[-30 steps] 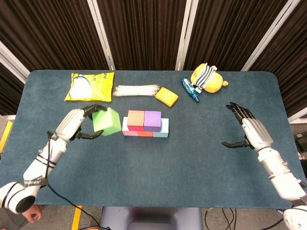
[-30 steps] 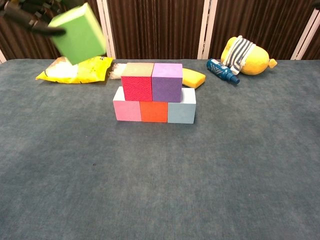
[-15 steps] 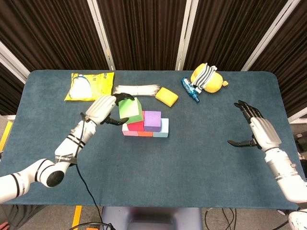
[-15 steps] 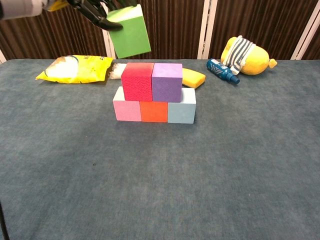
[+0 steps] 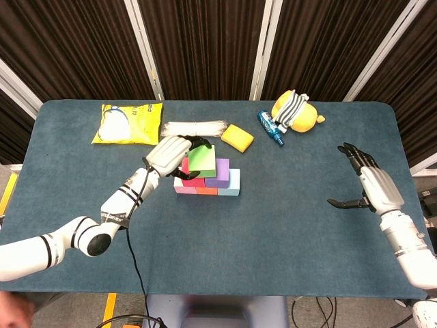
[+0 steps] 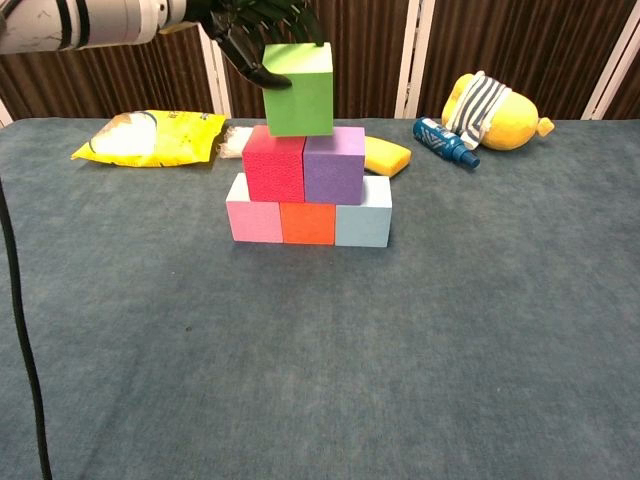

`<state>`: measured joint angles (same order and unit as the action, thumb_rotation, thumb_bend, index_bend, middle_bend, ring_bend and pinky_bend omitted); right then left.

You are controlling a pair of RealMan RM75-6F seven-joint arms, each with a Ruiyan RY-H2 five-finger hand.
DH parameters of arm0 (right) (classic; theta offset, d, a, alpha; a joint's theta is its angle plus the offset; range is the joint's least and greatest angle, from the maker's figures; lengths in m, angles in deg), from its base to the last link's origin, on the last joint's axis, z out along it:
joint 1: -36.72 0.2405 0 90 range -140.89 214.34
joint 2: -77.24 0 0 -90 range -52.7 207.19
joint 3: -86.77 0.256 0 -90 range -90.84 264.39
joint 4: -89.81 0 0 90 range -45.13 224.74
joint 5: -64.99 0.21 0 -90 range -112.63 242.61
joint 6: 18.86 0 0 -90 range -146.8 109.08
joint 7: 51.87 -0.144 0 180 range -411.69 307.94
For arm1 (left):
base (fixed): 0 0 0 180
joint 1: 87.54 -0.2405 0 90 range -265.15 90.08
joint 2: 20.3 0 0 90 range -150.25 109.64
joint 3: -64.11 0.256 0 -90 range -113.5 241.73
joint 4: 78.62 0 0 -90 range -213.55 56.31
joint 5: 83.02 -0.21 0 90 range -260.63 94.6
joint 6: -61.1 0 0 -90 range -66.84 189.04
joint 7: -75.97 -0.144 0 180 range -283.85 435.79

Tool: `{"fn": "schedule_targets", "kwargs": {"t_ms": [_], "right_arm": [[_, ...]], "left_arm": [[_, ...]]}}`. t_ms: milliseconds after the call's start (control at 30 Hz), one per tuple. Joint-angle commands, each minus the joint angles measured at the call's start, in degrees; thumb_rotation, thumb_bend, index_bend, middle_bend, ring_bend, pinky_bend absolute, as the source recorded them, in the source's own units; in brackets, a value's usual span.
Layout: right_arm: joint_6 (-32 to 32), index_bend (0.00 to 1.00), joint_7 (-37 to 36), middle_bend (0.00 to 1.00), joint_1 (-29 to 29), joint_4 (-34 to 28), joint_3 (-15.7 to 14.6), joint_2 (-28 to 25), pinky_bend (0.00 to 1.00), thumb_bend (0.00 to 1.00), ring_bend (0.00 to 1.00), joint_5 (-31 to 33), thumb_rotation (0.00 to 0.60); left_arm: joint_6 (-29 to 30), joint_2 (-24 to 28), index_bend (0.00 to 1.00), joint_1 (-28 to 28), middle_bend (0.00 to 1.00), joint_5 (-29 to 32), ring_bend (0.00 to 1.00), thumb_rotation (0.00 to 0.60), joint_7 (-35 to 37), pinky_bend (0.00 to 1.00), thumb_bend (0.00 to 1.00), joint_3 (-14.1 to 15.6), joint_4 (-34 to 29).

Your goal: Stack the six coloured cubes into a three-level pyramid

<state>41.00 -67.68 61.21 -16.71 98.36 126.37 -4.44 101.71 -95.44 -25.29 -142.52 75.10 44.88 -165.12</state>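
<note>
In the head view, the green cube point(image 5: 201, 160) was seen gripped by the left hand point(image 5: 172, 156), whose fingers were curled over its top and near side, and it was placed above the seam between the red cube point(image 5: 186, 179) and the purple cube point(image 5: 222, 169). Half a second earlier the same cube had been carried further left, over the red cube only, and a second earlier it had been held well clear of the stack, so a steady sideways travel toward the centre was recorded. The right hand point(image 5: 372, 184) was found near the table's right edge, holding nothing, its fingers spread apart and hardly shifted across the three moments. In the chest view, the green cube point(image 6: 298, 88) was shown with its underside at or just above the tops of the red cube point(image 6: 273, 164) and purple cube point(image 6: 334, 164); whether contact had been made could not be told. The left hand point(image 6: 258, 30) was seen clamped on the cube's upper left corner from above. Below, the pink cube point(image 6: 253, 220), orange cube point(image 6: 307, 222) and pale blue cube point(image 6: 363, 212) were lined up touching as the base row. Five cubes were thus judged already set, and only lowering and release of the top cube was judged to remain; a slightly leftward offset was noted, which might call for a small correction.
</note>
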Motion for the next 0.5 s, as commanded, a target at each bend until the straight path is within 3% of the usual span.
{"fn": "schedule_targets", "kwargs": {"t_ms": [33,500], "right_arm": [[0.06,0.12,-0.01,0.10,-0.11,0.02,0.04,-0.02,0.09,0.19,0.00,-0.06,0.600],[-0.92,0.12,-0.61,0.10,-0.06,1.16,0.46,0.18,0.09,0.19,0.00,0.28,0.600]], "left_arm": [[-0.83,-0.85,0.28,1.02,0.36,1.40,0.30,0.600,-0.45,0.34,0.33,-0.04,0.50],[-3.39,-1.21,0.27,3.50,0.36,4.44,0.29,0.600,-1.78,0.32,0.33,0.84,2.57]]}}
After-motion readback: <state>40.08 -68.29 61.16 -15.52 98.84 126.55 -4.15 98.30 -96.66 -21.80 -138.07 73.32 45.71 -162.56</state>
